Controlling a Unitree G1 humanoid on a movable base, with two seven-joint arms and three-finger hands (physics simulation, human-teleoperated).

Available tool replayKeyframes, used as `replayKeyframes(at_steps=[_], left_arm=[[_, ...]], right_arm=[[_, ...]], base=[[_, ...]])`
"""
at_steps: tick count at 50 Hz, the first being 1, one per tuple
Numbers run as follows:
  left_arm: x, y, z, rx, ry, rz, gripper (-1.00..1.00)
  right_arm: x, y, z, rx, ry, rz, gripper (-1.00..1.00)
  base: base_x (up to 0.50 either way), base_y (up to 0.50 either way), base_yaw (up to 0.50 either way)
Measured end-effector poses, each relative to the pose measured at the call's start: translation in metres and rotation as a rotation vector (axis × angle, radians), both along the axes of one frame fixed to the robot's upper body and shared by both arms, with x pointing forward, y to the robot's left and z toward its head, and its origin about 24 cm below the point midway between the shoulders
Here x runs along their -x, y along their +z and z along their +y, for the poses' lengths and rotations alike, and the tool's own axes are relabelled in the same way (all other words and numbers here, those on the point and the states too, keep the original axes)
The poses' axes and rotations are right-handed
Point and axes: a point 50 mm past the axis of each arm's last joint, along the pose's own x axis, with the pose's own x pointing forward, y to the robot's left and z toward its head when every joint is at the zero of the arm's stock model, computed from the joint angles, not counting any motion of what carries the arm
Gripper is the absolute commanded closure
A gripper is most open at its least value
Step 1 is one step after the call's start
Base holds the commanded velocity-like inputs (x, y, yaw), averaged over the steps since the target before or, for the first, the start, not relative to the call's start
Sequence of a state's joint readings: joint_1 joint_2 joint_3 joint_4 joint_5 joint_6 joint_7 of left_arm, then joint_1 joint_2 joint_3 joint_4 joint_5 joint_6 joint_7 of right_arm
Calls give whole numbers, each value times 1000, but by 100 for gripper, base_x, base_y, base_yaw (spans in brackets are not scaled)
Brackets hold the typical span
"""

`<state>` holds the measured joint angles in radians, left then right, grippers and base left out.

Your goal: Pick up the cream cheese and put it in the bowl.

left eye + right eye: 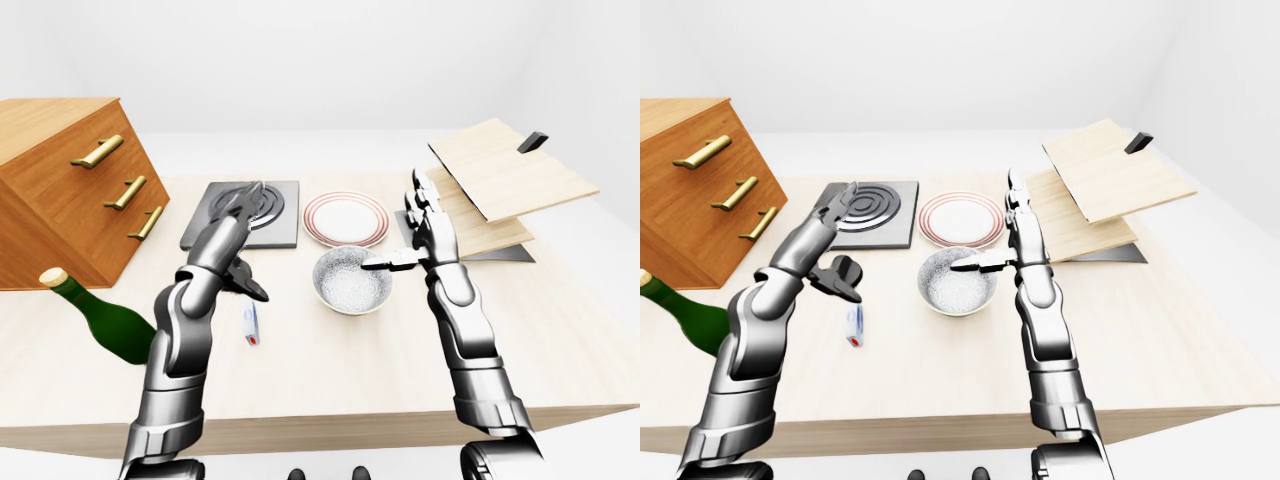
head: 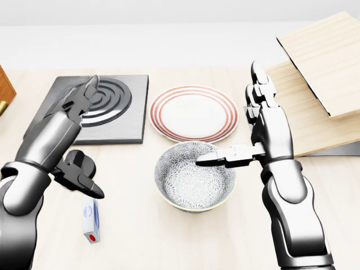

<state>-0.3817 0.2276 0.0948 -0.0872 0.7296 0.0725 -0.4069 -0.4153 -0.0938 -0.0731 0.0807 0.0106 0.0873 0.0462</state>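
Note:
The cream cheese (image 2: 91, 222) is a small white and blue box with a red dot, lying flat on the table at the lower left of the head view. My left hand (image 2: 79, 140) hovers open above and beyond it, fingers stretched, thumb pointing down toward the box, holding nothing. The patterned grey bowl (image 2: 194, 175) sits at the table's middle and holds nothing. My right hand (image 2: 247, 126) is open at the bowl's right side, fingers upright, thumb reaching over the rim.
A red-ringed plate (image 2: 193, 113) lies above the bowl. A black stove burner (image 2: 104, 109) lies at upper left. A wooden drawer cabinet (image 1: 65, 185) and a green bottle (image 1: 105, 322) stand at far left. Stacked wooden boards (image 1: 495, 185) stand at right.

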Motion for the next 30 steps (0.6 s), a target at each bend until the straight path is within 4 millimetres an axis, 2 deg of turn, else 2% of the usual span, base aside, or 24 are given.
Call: replayKeyframes(at_steps=[16, 30], left_arm=[[11, -48, -5, -100, -15, 210, -100], [30, -63, 0, -146, -30, 316, -100]], right_arm=[[-1, -2, 0, 1, 1, 11, -100], [-2, -4, 1, 4, 2, 21, -100]], base=[[0, 0, 0], [0, 0, 0]])
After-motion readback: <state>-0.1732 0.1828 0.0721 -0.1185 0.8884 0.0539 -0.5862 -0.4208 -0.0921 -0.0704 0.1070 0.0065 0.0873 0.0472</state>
